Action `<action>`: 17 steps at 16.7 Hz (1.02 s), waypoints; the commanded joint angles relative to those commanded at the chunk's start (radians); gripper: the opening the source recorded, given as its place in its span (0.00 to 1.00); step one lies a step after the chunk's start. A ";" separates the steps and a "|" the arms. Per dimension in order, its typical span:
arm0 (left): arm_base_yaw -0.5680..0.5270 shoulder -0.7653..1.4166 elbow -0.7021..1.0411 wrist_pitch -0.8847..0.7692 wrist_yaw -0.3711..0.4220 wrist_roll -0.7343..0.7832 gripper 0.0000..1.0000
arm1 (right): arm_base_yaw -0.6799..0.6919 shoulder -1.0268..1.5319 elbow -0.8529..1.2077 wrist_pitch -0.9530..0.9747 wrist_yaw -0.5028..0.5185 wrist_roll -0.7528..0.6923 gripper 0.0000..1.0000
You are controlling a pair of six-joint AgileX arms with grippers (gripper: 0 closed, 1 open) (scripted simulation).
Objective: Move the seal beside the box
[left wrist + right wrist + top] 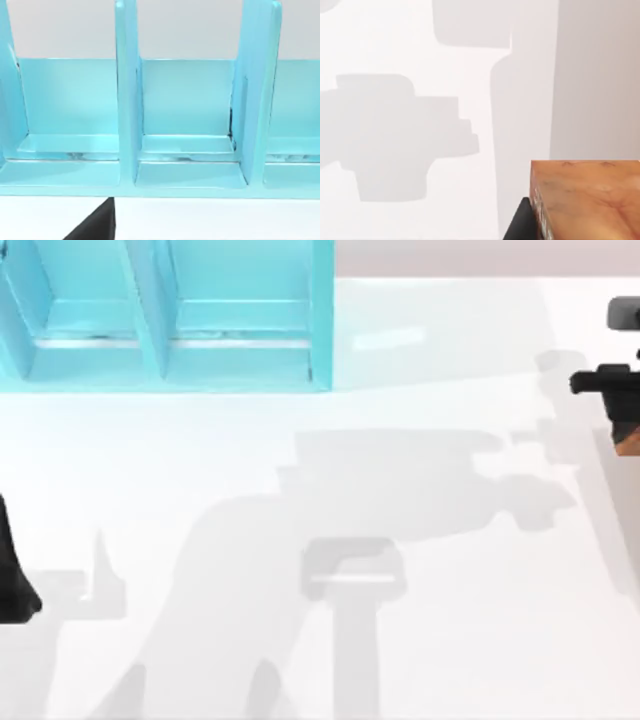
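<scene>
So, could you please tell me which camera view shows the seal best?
The right wrist view: the seal sits large there, its orange-mottled top plain to see. In the top view just a brown sliver of it peeks out under the right arm at the table's right edge. The left wrist view faces the blue box.

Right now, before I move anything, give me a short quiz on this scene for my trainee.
1. True or false: the seal already lies inside a compartment of the light blue box.
2. Multiple choice: in the top view, the seal is at the table's A) left edge, B) middle, C) right edge.
3. Fill in: the gripper right by the seal is the ____ one.

Key: 1 false, since the seal is far across the table from the box. 2 C. 3 right: the right gripper is at the seal, while the left gripper is parked at the left edge.
</scene>
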 joint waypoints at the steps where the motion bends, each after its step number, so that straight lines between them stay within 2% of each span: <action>1: 0.000 0.000 0.000 0.000 0.000 0.000 1.00 | 0.000 0.000 0.000 0.000 0.000 0.000 0.00; 14: 0.000 0.000 0.000 0.000 0.000 0.000 1.00 | 0.000 0.000 0.000 0.000 0.000 0.000 0.98; 17: 0.000 0.000 0.000 0.000 0.000 0.000 1.00 | 0.000 0.000 0.000 0.000 0.000 0.000 1.00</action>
